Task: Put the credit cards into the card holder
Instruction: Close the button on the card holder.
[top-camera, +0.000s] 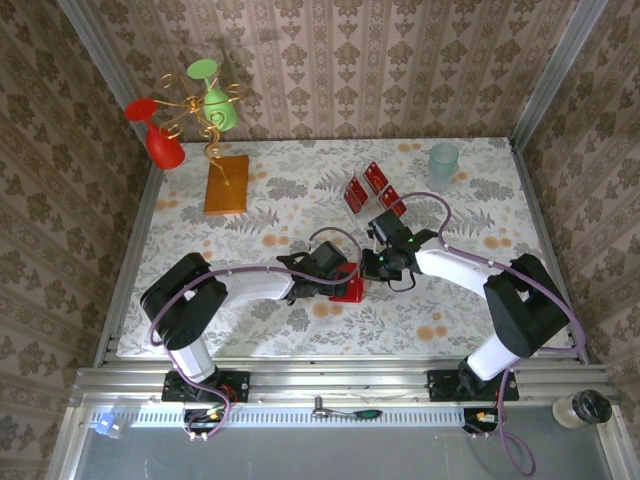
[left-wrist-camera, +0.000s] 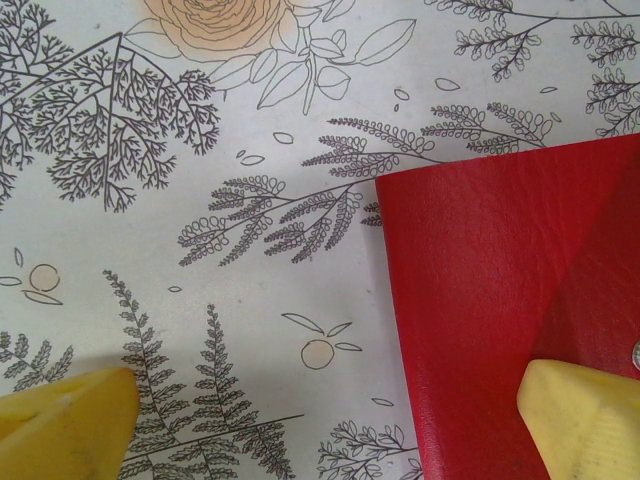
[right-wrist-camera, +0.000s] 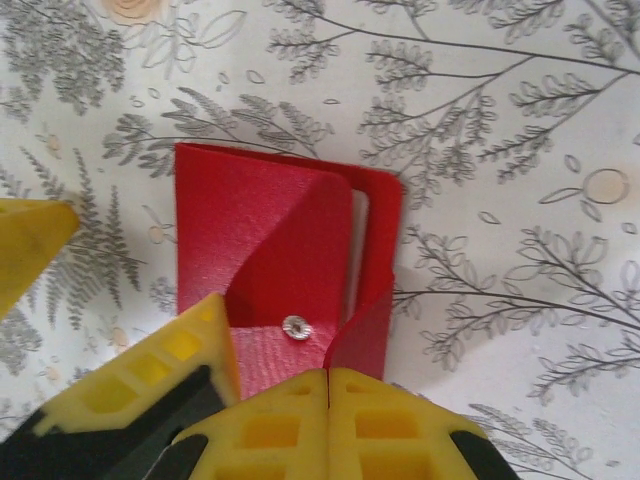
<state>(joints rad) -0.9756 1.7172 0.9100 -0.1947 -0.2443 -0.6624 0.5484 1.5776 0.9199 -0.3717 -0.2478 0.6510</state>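
The card holder (top-camera: 349, 287) lies near the middle of the worktop (top-camera: 470, 300), a little toward the near edge, between the two grippers. The credit cards (top-camera: 372, 187) sit in a loose cluster toward the far edge, well apart from it, with the right arm's wrist between them and the holder. An orange-brown slab (top-camera: 227, 183) lies toward the far left corner beside a gold wire stand (top-camera: 195, 105) carrying red and green cups, and a pale cup (top-camera: 443, 160) stands toward the far right corner.

The right wrist view shows the holder opened, its snap stud (right-wrist-camera: 297, 327) exposed, and the right gripper (right-wrist-camera: 328, 400) closed, pinching the raised edge of its flap. The left wrist view shows the left gripper (left-wrist-camera: 320, 430) spread wide, one yellow fingertip (left-wrist-camera: 580, 420) over the holder's red cover and the other over bare cloth.
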